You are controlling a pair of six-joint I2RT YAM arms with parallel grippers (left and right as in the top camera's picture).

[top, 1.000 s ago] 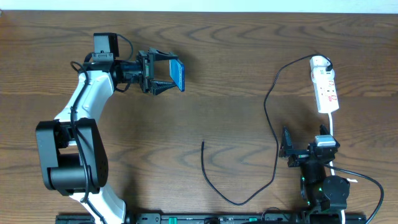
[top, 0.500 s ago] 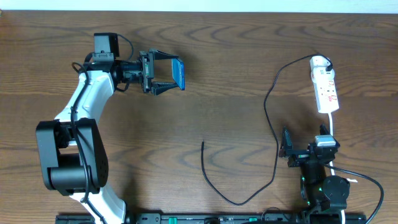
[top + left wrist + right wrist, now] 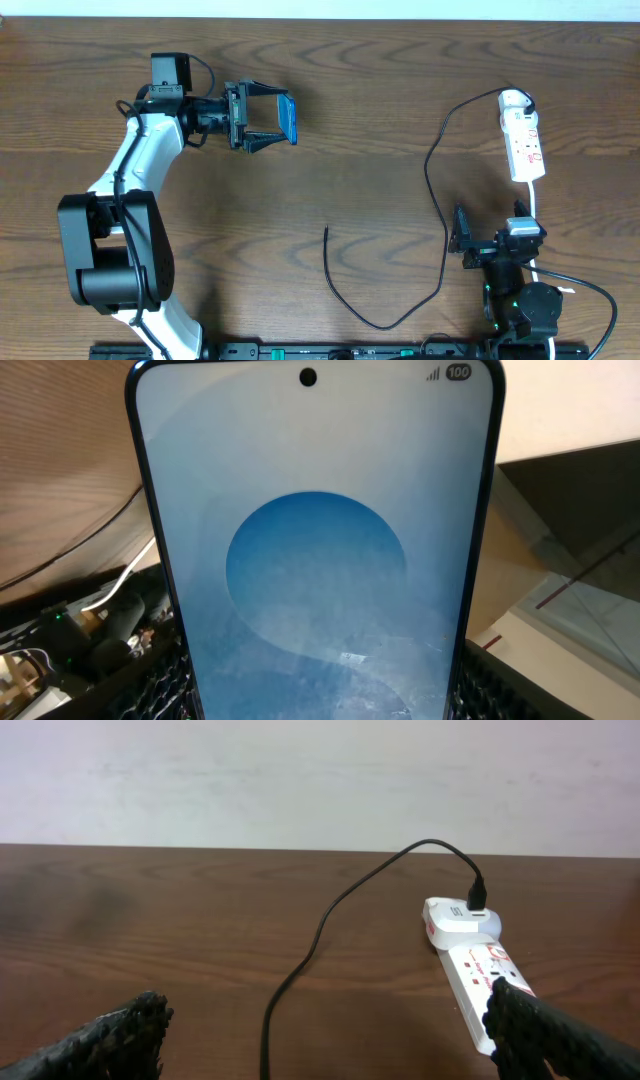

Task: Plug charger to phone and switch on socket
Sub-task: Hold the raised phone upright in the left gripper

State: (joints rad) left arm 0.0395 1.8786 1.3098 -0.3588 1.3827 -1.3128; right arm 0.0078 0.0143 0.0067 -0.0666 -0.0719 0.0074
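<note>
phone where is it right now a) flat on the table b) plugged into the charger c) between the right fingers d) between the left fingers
d: the phone is clamped between the left fingers, and the charger lies with its free end loose on the table.

White-shelled left arm (image 3: pixel 135 150), bulky black joint housings (image 3: pixel 110 250), thin black cable (image 3: pixel 204 66); black two-finger left gripper (image 3: pixel 283 117); compact black right arm (image 3: pixel 520 300), green lights (image 3: pixel 515 304), ribbed black fingers (image 3: pixel 110 1035).

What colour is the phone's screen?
The phone shows pale blue with a darker blue circle; clearest in the left wrist view.
</note>
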